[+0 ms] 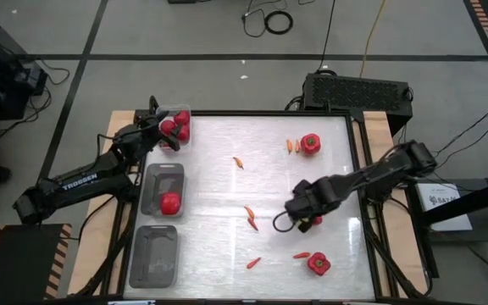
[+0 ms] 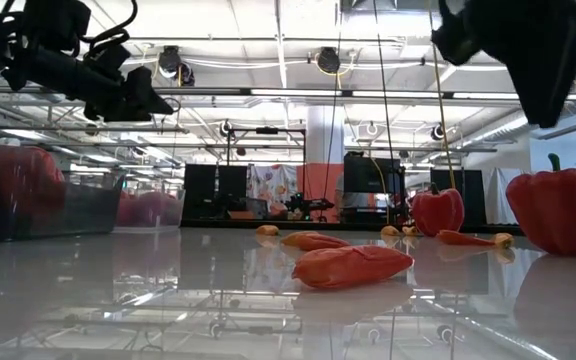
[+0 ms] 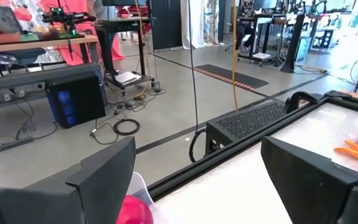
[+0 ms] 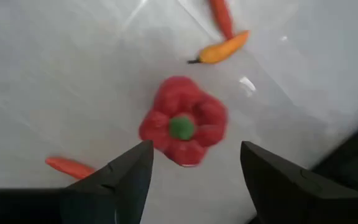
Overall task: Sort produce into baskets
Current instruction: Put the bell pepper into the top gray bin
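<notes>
Looking straight down, the high view showed white lettering reading "TROSSEN" along the left arm (image 1: 79,180), which reached across the worktop's (image 1: 219,195) corner so that the left hand (image 1: 161,127) sat at the small clear basket (image 1: 179,114) holding red tomatoes (image 1: 174,129). Just below it, a grey basket (image 1: 152,178) held one red piece (image 1: 170,203), and the second grey basket (image 1: 152,254) lay beyond. The right hand (image 1: 296,213) was bent down over the worktop's middle-right. A bell pepper (image 1: 310,144) lay toward the far edge beside two orange chilies (image 1: 292,146); another bell pepper (image 1: 318,264) lay near the front edge, with more chilies scattered between.

At worktop height, a chili (image 2: 351,266) lay closest, a bell pepper (image 2: 562,210) stood at the right, and both hands hung overhead.

From the left wrist, the left hand's fingers (image 3: 107,168) stood wide apart, gripping nothing, with a tomato (image 3: 133,211) just under them.

From the right wrist, the right hand (image 4: 194,174) was spread open and empty above a bell pepper (image 4: 183,121), green stem upward, chilies (image 4: 219,53) nearby.
</notes>
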Motion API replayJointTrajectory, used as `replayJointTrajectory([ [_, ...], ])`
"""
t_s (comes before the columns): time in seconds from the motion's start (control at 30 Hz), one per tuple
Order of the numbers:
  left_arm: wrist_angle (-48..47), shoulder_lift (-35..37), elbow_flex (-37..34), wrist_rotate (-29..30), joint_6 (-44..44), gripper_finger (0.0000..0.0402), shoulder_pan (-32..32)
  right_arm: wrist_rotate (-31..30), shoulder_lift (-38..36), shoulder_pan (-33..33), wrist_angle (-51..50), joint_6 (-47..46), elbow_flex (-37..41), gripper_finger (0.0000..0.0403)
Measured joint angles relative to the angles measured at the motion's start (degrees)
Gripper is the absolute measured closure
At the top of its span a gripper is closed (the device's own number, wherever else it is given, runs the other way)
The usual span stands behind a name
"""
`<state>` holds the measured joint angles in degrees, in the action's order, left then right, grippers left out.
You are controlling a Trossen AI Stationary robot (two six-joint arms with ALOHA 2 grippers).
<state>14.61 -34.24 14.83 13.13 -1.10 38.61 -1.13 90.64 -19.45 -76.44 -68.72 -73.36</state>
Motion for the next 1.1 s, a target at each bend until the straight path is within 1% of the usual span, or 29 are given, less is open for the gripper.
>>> replayJointTrajectory([
  [0.13,0.53,0.0,0.0,0.0,-0.1,0.0049,0.0,-0.02,-0.32,-1.89,4.53,-1.17,3.57,0.0168],
  [0.3,1.01,0.0,0.0,0.0,-0.16,0.0049,0.0,-0.44,-0.13,-3.5,6.27,-3.27,6.07,0.0169],
  [0.37,1.3,-0.02,0.0,0.0,-0.29,0.0049,0.02,-0.48,-0.08,-3.99,6.27,-3.89,6.82,0.0175],
  [0.43,1.43,-0.02,0.0,0.0,-0.29,0.0049,0.02,-0.61,-0.08,-4.21,6.47,-3.9,7.29,0.0188],
  [0.6,1.67,-0.02,0.0,0.0,-0.31,0.0049,0.0,-3.41,-0.06,-4.29,8.01,-4.14,7.41,0.0232],
  [0.73,1.67,-0.02,0.0,0.01,-1.6,0.0049,0.02,-2.38,-0.06,-4.3,11.38,-5.74,7.41,0.0264],
  [0.97,1.78,-0.02,0.0,0.0,-1.58,0.0049,0.02,-2.09,-0.06,-4.3,9.97,-7.18,7.41,0.0297],
  [1.1,2.03,-0.02,0.0,-1.08,-1.59,0.0049,0.0,-3.98,-0.04,-4.3,9.9,-7.18,7.41,0.0312],
])
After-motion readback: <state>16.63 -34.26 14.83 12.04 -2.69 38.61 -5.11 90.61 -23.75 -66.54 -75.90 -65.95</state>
